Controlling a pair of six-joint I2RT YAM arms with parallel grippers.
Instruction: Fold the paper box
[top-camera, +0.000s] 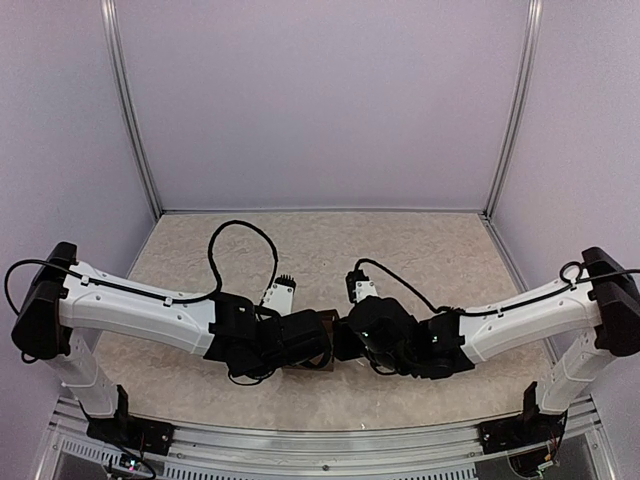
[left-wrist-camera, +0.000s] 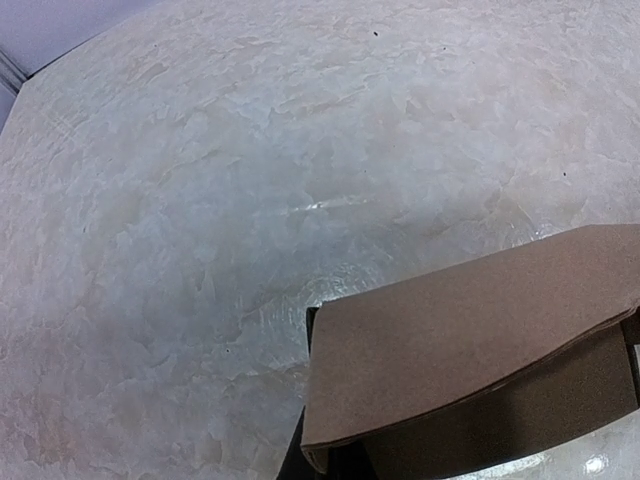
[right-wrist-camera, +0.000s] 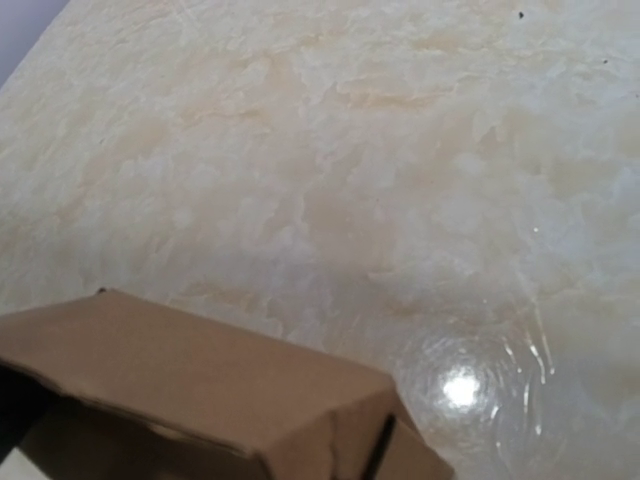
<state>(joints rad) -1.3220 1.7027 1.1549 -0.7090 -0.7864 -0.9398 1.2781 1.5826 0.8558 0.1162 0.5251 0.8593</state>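
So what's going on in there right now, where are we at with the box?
Both arms reach in to the middle of the beige table, at the plain brown cardboard paper box. The left gripper and right gripper are both shut, one on each side of it. The wrist views show panels folded up into a partial carton. Whether either gripper pinches cardboard is hidden.

No readable text, label, brand, number or sign; none on the paper box (left-wrist-camera: 470, 340) either
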